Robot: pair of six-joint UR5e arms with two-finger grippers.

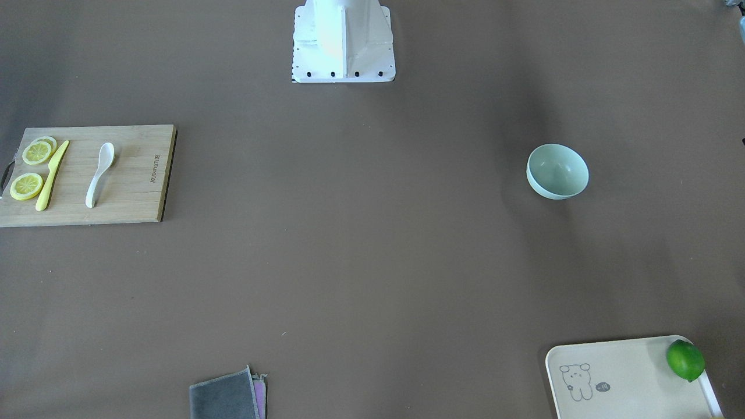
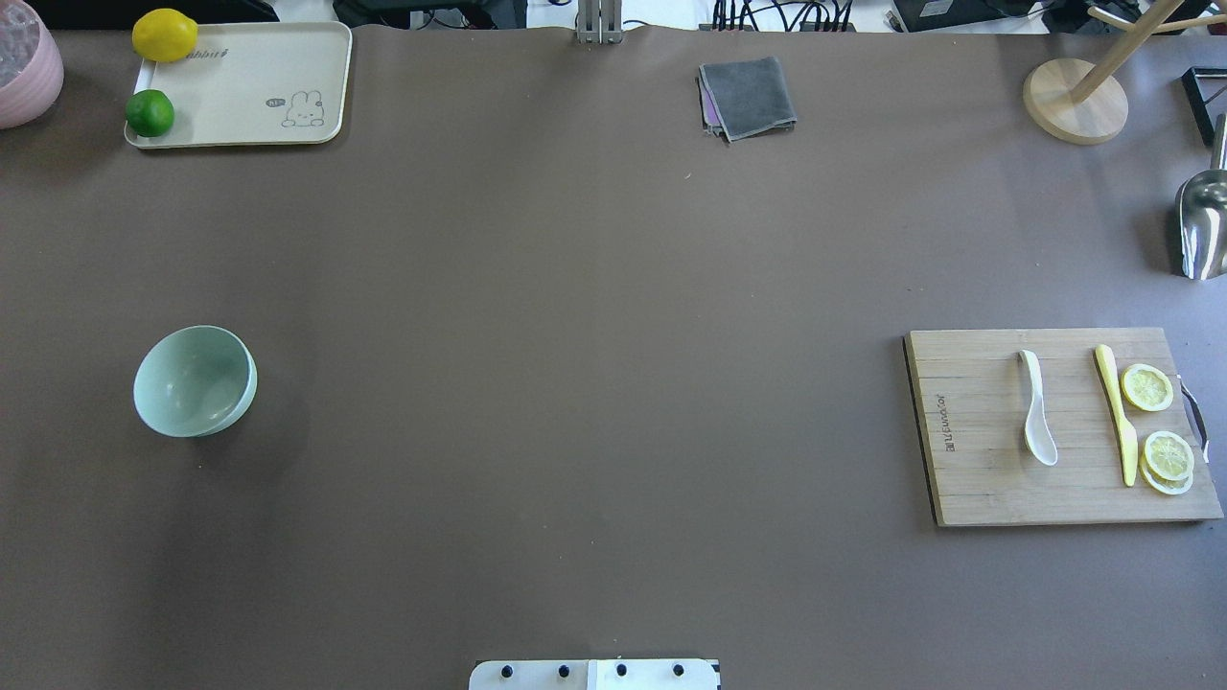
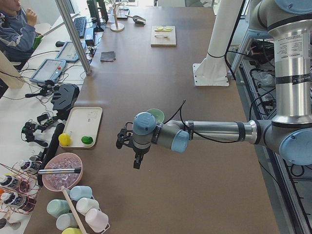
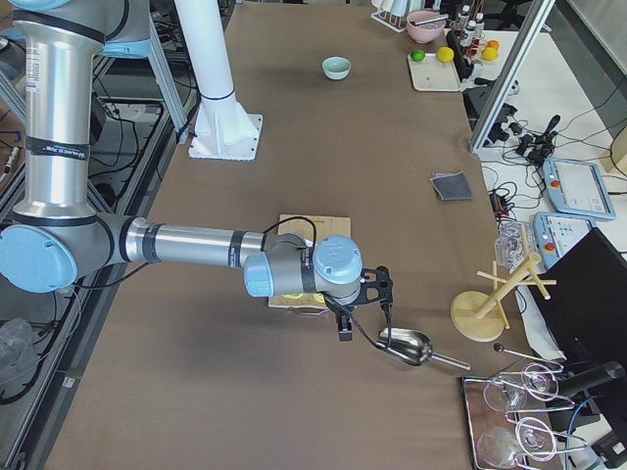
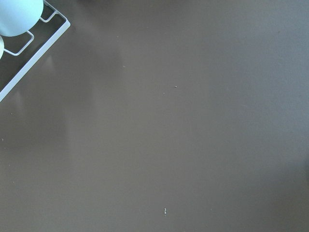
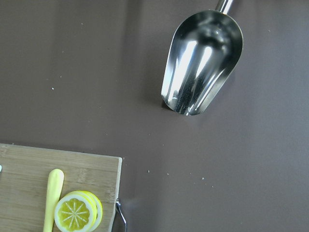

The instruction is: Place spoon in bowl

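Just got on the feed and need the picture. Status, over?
Claws: left claw and right claw above table, both open. Spoon on cutting board, bowl empty at opposite end. Yellow knife beside spoon, apart.

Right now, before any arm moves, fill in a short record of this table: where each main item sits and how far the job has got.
Spoon: lying on the cutting board, beside the yellow knife, scoop toward the robot base
Bowl: empty, on the bare table, robot's left side
Board extras: lemon slices beyond the knife
Tray: holds a lemon and a lime
Job status: spoon not yet in bowl; they sit at opposite ends
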